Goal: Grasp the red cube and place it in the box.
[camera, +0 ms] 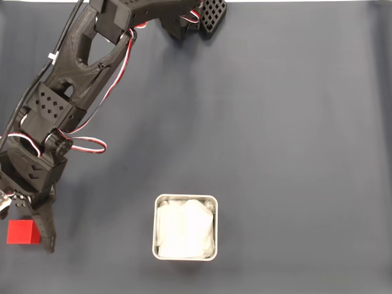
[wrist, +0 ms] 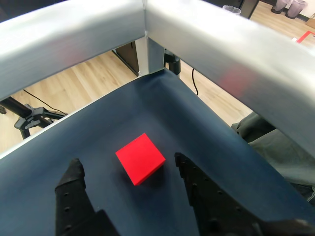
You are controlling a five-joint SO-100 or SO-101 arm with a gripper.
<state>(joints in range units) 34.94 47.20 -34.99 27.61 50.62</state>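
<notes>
The red cube (camera: 22, 233) sits on the dark cloth (camera: 275, 122) at the far left of the fixed view, near the bottom edge, and we see it again in the wrist view (wrist: 141, 158), lying flat with one corner turned toward the camera. Our gripper (wrist: 128, 164) stands over it with jaws spread wide, one black finger (wrist: 74, 182) to the left of the cube and the other to the right, each clear of its faces; nothing is clamped. In the fixed view, the gripper (camera: 27, 236) comes down from the upper left, its one clearly visible finger just beside the cube's right edge. The box (camera: 185, 199), pale-rimmed and lined with crumpled white paper, rests on the same cloth toward the bottom centre, well apart from the cube and to its right. The black arm (camera: 67, 92), trailing red, white and black wires, stretches diagonally from its base (camera: 196, 18) at the top edge. Beyond the cloth, the wrist view shows a metal frame (wrist: 197, 39) and wooden flooring (wrist: 74, 93).
</notes>
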